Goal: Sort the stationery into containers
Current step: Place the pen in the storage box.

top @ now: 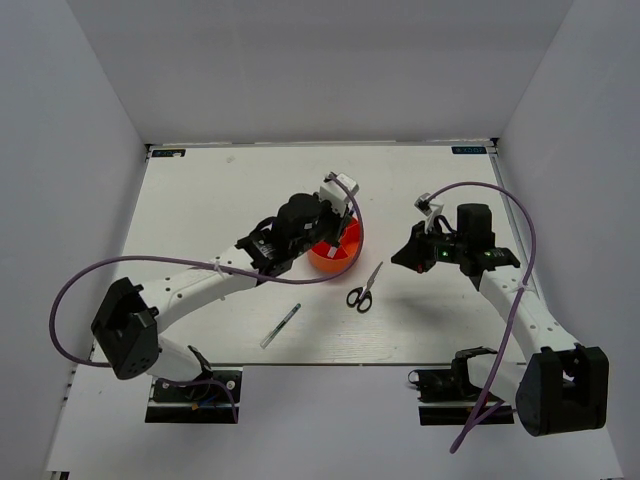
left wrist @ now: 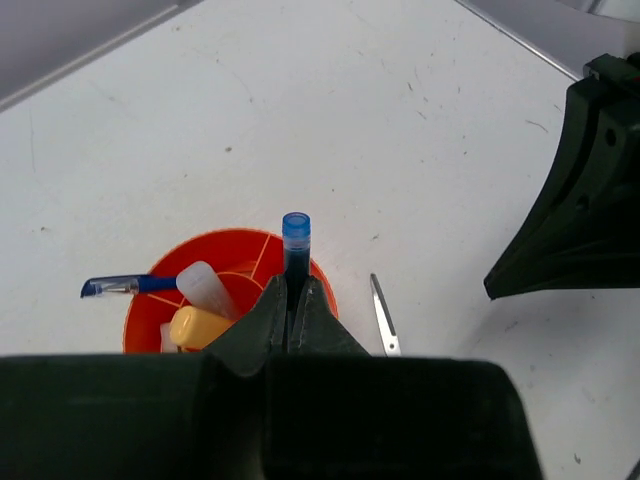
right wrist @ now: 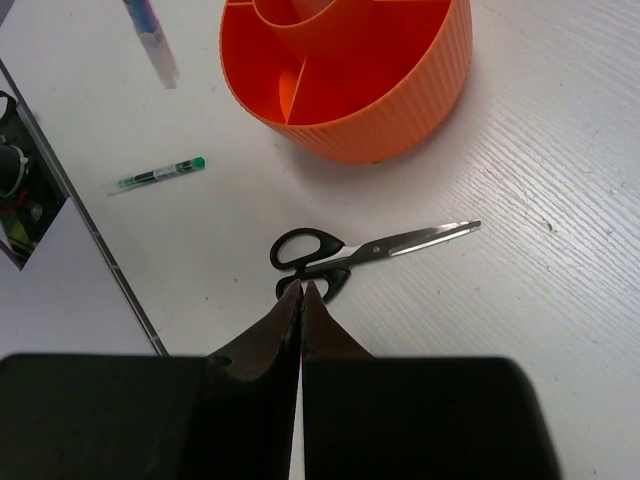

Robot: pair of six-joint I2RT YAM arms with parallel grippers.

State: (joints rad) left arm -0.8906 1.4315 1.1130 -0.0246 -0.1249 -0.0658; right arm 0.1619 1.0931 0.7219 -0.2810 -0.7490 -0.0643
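- Orange-red tub [left wrist: 145, 320] sits under the left gripper [left wrist: 295, 298]; its fingers are pinched narrow on a blue-capped pen [left wrist: 296, 232], which runs on past the tips, cap end foremost
- Inside the tub, left of those fingers, lie a blue pen [left wrist: 125, 285] with one end poking over the rim, a pale cylinder [left wrist: 207, 287] and a yellowish piece [left wrist: 198, 325]
- The step in hand looks like dropping the held pen into a compartment; it would go best to line the cap end over an open cell between the dividers, lower it below the wall, and only then part the fingers, so it cannot tip off the rim
- Right gripper [right wrist: 302, 292] has its fingers pressed together on nothing; the scissors [right wrist: 330, 252] lie just ahead of the tips, blades pointing right, near the tub wall but apart from it
- A thin pen [right wrist: 160, 177] lies ahead and left of the right fingers, well apart from the tub
- Bare table [top: 200, 200] opens ahead of the left fingers; the right arm [left wrist: 580, 210] looms to their right, so I would retreat upward, not sideways
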